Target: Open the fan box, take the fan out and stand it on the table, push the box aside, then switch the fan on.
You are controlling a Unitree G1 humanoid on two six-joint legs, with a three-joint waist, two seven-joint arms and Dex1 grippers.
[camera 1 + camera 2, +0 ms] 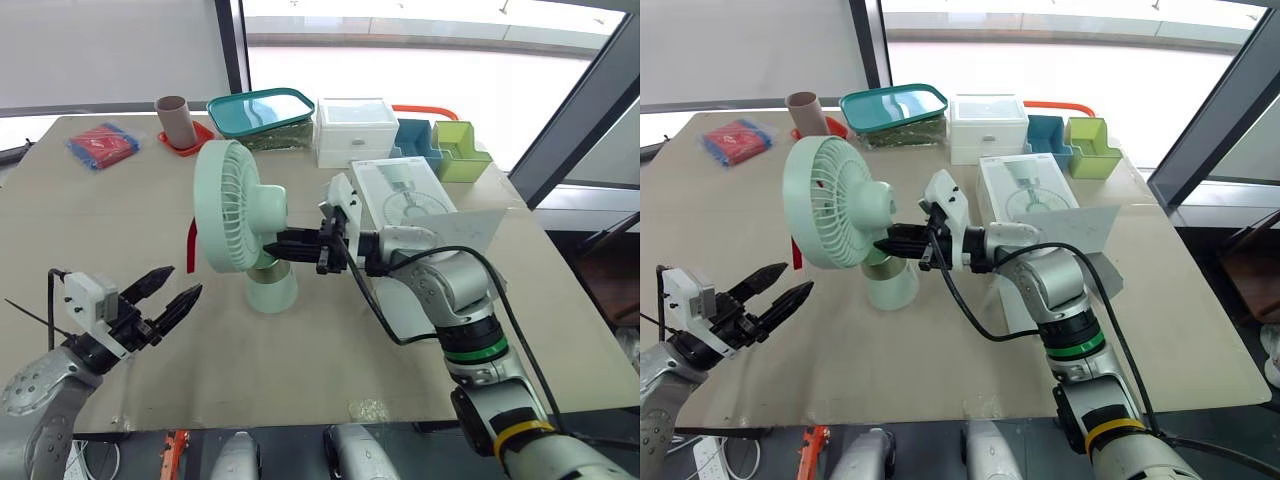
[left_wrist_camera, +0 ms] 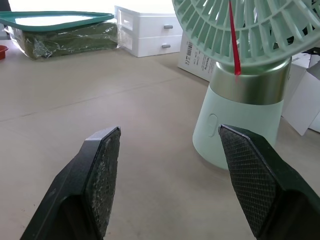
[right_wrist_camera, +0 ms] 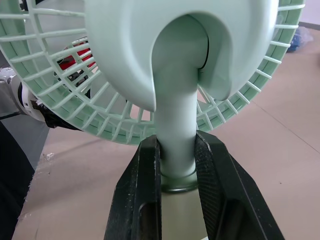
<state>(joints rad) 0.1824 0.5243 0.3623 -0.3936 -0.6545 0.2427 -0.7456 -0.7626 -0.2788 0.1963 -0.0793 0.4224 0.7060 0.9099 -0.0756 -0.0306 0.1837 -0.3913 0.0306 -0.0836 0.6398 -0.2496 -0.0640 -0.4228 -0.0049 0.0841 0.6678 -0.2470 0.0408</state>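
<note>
Fan neck (image 3: 175,105) half-hidden in right hand (image 3: 176,150)

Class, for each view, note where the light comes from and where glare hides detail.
Left eye view: window glares white, backlighting the fan. Left wrist view: glare behind the white drawers. Right wrist view: shade in the fan's neck recess.

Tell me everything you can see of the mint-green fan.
The pale mint-green plastic fan stands upright on the beige table, its round grilled head turned toward the robot's left. A silver band sits above the tapered base, which carries an oval button. A red ribbon strip hangs from the grille. The right pincer is shut on the fan's neck behind the head; the open left pincer hovers apart.
</note>
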